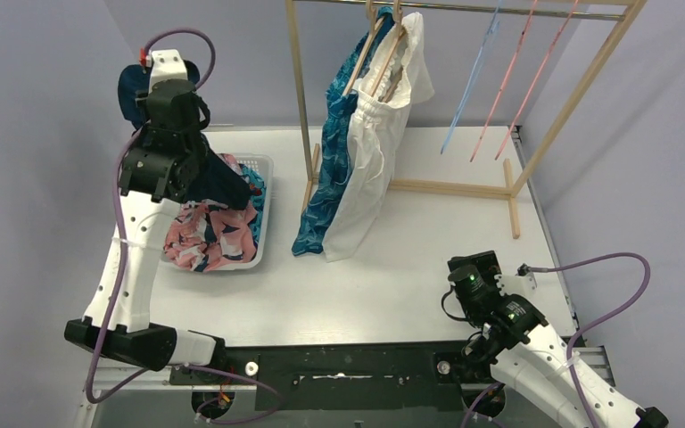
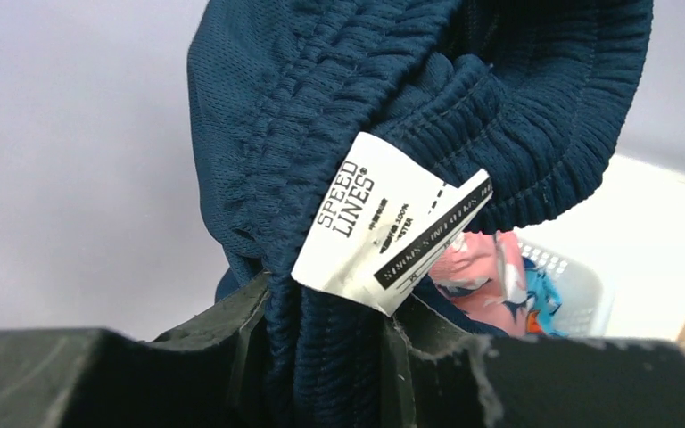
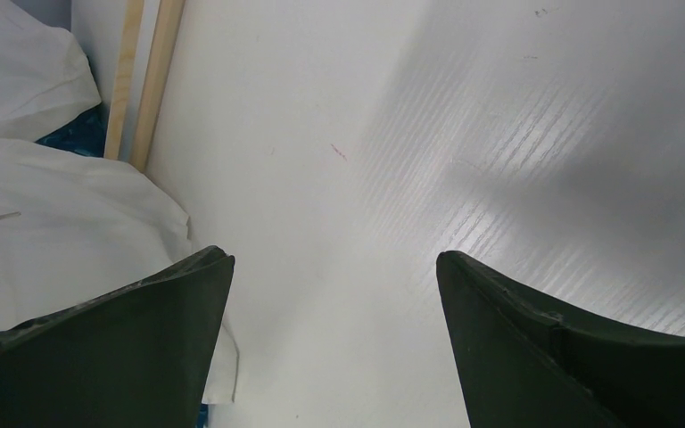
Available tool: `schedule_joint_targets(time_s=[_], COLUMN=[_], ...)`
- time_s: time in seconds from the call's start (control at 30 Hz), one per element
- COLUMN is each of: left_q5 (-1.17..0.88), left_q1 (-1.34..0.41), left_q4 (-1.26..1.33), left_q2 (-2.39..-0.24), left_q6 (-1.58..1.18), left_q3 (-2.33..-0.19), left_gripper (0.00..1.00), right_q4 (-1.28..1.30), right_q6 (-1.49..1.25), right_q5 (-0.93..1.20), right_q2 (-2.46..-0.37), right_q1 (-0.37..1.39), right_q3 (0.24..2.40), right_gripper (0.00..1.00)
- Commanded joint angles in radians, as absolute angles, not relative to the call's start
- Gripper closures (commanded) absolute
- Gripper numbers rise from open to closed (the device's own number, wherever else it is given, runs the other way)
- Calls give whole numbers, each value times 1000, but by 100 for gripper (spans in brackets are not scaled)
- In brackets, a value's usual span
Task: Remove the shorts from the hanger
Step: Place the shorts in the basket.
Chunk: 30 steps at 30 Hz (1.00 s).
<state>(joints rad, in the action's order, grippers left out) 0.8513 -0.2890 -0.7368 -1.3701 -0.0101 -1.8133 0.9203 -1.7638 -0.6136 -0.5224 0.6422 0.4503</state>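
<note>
My left gripper (image 1: 162, 175) is raised over the white basket (image 1: 266, 169), shut on the elastic waistband of the plain navy shorts (image 1: 221, 182). In the left wrist view the navy shorts (image 2: 392, 89) bunch between my jaws at the left gripper (image 2: 325, 348), and a white label (image 2: 383, 223) hangs from them. White drawstring shorts (image 1: 370, 152) and blue leaf-pattern shorts (image 1: 328, 165) hang on wooden hangers (image 1: 380, 49) from the rack. My right gripper (image 1: 466, 266) stands open low over the table, nothing in it. The right gripper (image 3: 334, 259) has the white shorts (image 3: 45, 223) to its left.
The basket holds pink-and-navy floral shorts (image 1: 203, 237) and teal cartoon-print shorts (image 1: 255, 184). The wooden rack (image 1: 301, 89) stands at the back, its base rail (image 3: 147, 80) on the table. Bare blue and pink plastic hangers (image 1: 499, 80) hang at its right end.
</note>
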Motion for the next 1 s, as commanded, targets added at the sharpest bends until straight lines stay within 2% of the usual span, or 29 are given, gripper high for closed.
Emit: schedule_joint_targets(time_s=[0.0,0.17,0.3,0.5,0.63,0.67,0.7,0.83,0.93,0.97], left_q5=[679,493,329,107,95,113,129,160,193,213], left_q1=[-227,-225,-194,-6,25,26,26,25,26,26], left_q4=[-689,-686,-618,-591,-595,-570,-558,-644,-653,-664], left_q2=[-1390,-1376,-1359,-1476,-1571,-1587,-1607,-1637,-1539,-1503], left_q6=[27,-89,-82,-162,-213,-218,-219,-243,-242,-241], left_q3=[-1704,-1413,-1248,-1241,-1211,-1188,-1174,-1203,-1229,-1252], left_gripper=[100,100,100,100,100,93,79,63,39,34], right_q4=[896,883,884,866,857,847,839,824,830,831], right_q6=[-1765,-1764,-1739,-1648,-1578,-1556,-1536,-1482,-1457,-1449], right_q5=[-681,-688,-701,-700,-705,-709,-711,-724,-742,-748], right_q2=[-526,-508,-507,-489,-456,-444,-431,-384,-372,-371], right_q1=[644,643,643,642,643,643,643,643,642,642], right_q3=[453,428,425,442,452,450,448,458,479,485], right_gripper=[12,12,12,11,10,10,10,10,10,10])
